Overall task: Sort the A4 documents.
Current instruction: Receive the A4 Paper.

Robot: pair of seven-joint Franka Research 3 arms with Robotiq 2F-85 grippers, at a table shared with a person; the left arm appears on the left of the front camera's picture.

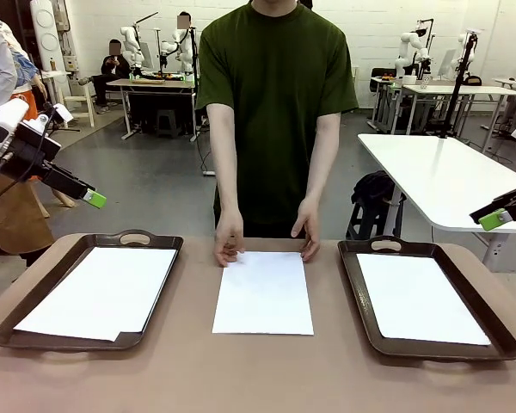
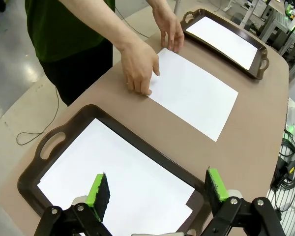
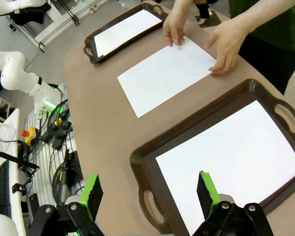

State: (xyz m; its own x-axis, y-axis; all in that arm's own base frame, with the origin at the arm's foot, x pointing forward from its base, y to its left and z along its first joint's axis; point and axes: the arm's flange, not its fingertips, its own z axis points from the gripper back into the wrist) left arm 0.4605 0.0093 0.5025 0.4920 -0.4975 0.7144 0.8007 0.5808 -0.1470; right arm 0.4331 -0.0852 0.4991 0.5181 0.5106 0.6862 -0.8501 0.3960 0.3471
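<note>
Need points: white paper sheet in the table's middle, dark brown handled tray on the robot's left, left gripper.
White paper sheet in the middle (image 1: 263, 294), front view, centre of the sheet.
Dark brown handled tray on the robot's left (image 1: 135, 237), front view, far handle rim.
Left gripper (image 2: 156, 193), left wrist view, midway between its green-padded fingertips, open.

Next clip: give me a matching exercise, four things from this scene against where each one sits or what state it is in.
Things:
1. middle sheet
2. left tray
3. right tray
4. left claw

Places or states:
A. holds one tidy sheet
B. open, above a tray
C. on the bare table, under the person's hands
D. holds sheets stacked unevenly

Pairs: 1-C, 2-D, 3-A, 4-B
</note>
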